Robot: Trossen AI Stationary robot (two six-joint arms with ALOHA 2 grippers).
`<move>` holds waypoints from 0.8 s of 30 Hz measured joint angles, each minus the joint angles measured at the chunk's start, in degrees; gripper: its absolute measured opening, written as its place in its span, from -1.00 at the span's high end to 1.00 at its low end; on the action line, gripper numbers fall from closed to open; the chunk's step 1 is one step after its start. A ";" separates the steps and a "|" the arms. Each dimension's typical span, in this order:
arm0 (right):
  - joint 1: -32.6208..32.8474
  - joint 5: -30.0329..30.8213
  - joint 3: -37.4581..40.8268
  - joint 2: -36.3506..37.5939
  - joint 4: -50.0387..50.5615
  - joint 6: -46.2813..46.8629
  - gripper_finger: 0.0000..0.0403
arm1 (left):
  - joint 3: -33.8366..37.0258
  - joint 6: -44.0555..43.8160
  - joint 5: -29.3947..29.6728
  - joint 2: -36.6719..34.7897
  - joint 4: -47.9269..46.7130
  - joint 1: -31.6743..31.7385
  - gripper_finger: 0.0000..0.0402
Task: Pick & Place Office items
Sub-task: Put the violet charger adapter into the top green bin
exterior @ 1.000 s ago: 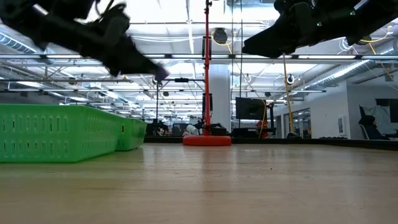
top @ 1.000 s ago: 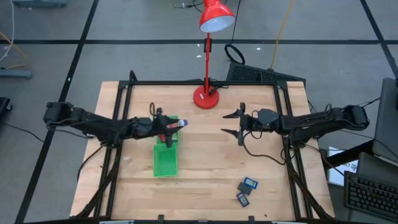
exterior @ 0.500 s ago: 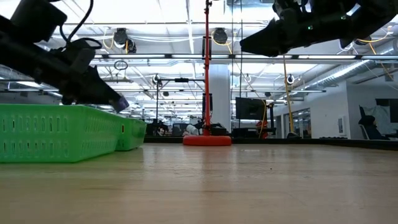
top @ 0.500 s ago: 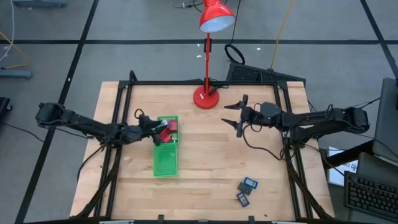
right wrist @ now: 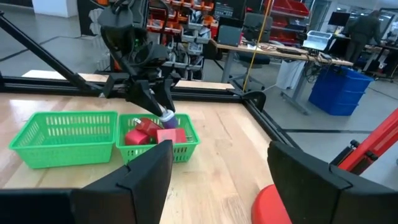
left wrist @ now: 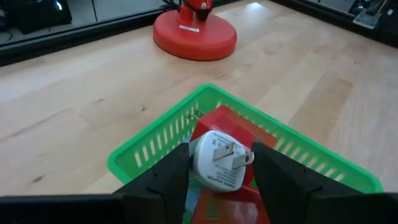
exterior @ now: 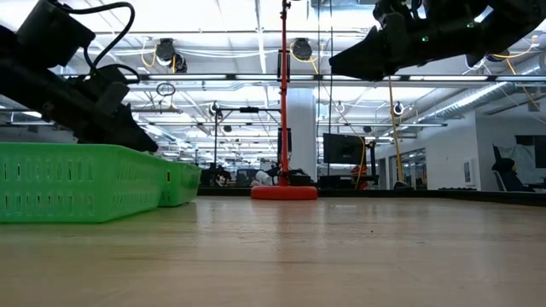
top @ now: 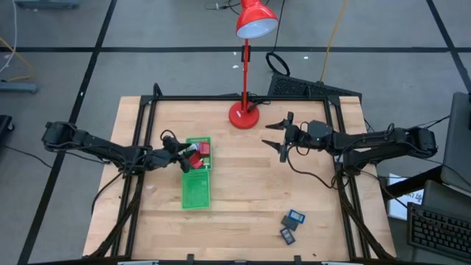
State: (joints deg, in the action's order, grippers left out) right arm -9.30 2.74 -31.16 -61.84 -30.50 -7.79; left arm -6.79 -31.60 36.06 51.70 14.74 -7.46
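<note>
My left gripper (top: 187, 157) reaches from the table's left into the far compartment of the green tray (top: 195, 193) and is shut on a whitish plug-like piece (left wrist: 214, 165). Red blocks (left wrist: 241, 134) lie in that compartment under the piece; the right wrist view shows them too (right wrist: 144, 135). Two dark rectangles with blue faces (top: 295, 217) (top: 287, 235) lie flat on the table near its near right corner. My right gripper (top: 277, 137) hangs open above the table's middle right, touching nothing. No blue block shows. My left gripper pinches the whitish piece by the two sides of its round body (left wrist: 198, 163), one finger (left wrist: 171, 177) on each side. Its two metal prongs (left wrist: 239, 155) point back toward the wrist. The fingers slant down from the table's left. The piece sits just over the red blocks; whether it touches them I cannot tell.
The red desk lamp stands on its round base (top: 243, 115) at the table's far middle, its shade above. A black frame (top: 221, 99) runs around the table. Bare wood lies between the tray and the dark rectangles.
My left gripper has drawn back toward the table's left and sunk down into the tray's far compartment, still carrying the whitish piece. My right gripper has shifted a little toward the far edge.
</note>
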 joint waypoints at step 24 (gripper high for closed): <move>-0.02 0.04 0.72 0.00 1.33 -1.00 -0.26 | -0.02 7.84 2.91 -0.88 4.45 0.81 0.32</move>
State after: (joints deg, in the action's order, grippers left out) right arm -9.32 2.79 -30.44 -61.84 -29.17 -8.79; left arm -6.81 -23.76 38.97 50.82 19.19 -6.66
